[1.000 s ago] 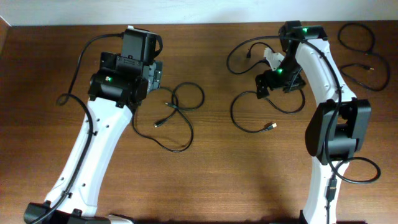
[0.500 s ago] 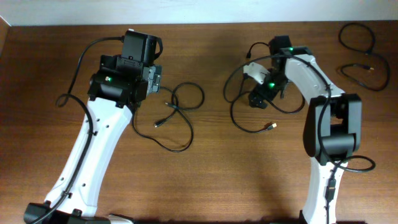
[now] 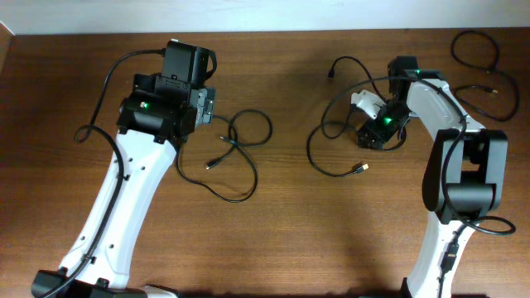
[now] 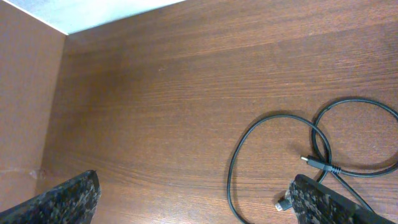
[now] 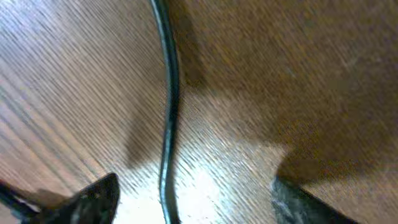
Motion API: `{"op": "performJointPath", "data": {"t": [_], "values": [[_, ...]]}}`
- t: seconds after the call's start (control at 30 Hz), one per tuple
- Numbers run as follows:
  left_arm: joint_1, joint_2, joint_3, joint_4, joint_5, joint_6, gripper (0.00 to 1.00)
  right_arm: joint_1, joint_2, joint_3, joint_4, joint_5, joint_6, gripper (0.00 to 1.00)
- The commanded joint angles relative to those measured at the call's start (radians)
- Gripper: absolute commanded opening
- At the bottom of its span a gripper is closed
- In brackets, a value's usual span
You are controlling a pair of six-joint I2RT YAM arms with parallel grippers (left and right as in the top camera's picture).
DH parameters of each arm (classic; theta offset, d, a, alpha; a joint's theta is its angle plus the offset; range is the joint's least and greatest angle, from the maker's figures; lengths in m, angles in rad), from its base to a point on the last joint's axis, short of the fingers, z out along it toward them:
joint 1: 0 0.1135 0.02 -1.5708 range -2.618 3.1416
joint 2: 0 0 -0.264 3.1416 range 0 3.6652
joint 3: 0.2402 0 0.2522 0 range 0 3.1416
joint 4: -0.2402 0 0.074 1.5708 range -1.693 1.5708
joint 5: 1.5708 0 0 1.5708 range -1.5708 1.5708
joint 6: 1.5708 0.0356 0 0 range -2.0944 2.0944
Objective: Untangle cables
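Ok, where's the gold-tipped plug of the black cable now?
Overhead view, right side: the gold-tipped plug lies on the wooden table just below the right arm's jaws, ending a black cable loop.

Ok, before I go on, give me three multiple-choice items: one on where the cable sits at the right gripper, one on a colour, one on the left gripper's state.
1. In the right wrist view, the right cable runs at the right gripper:
A) between its fingers
B) outside both fingers
C) nowhere in view

2. The left cable is:
A) white
B) red
C) black

3. The left gripper is:
A) shut on a cable
B) open and empty
C) shut on nothing

Key:
1 A, the cable passes down through the gap between the fingers.
2 C, it shows black against the brown table.
3 B, the fingers stand wide apart with nothing held between them.
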Motion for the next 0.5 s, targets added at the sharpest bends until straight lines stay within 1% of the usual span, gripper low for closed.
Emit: {"op": "performJointPath", "data": {"t": [0.0,0.07,0.1,0.17,0.2,0.23,0.27,0.3,0.33,0.37,0.4,0.43,0.47], "values": [[0.007,-0.016,0.005,0.002,0.004,-0.006,0.99,-0.005,0.04,-0.04,-0.014,0.046,0.006,0.22],[0.007,-0.016,0.005,0.002,0.004,-0.006,0.99,-0.005,0.04,-0.04,-0.014,0.045,0.009,0.24],[0.007,-0.016,0.005,0.002,0.004,-0.006,0.99,-0.005,0.04,-0.04,-0.014,0.039,0.011,0.28],[0.007,-0.016,0.005,0.002,0.004,-0.006,0.99,-0.005,0.04,-0.042,-0.018,-0.016,0.016,0.29],[0.007,-0.016,0.005,0.002,0.004,-0.006,0.99,-0.005,0.041,-0.043,-0.016,-0.04,0.016,0.34],[0.007,-0.016,0.005,0.002,0.004,-0.006,0.99,-0.005,0.041,-0.043,-0.01,-0.045,0.016,0.44],[0.007,-0.016,0.005,0.002,0.004,-0.006,0.99,-0.005,0.041,-0.043,-0.005,-0.048,0.016,0.48],[0.007,-0.016,0.005,0.002,0.004,-0.006,0.99,-0.005,0.042,-0.049,0.007,-0.092,0.017,0.63],[0.007,-0.016,0.005,0.002,0.004,-0.006,0.99,-0.005,0.042,-0.065,0.025,-0.113,0.016,0.38],[0.007,-0.016,0.005,0.002,0.004,-0.006,0.99,-0.005,0.042,-0.092,0.05,-0.107,0.016,0.5],[0.007,-0.016,0.005,0.002,0.004,-0.006,0.99,-0.005,0.042,-0.105,0.054,-0.083,0.016,0.52],[0.007,-0.016,0.005,0.002,0.004,-0.006,0.99,-0.005,0.042,-0.108,0.054,-0.047,0.013,0.57],[0.007,-0.016,0.005,0.002,0.004,-0.006,0.99,-0.005,0.04,-0.104,0.054,-0.027,-0.009,0.58]]}}
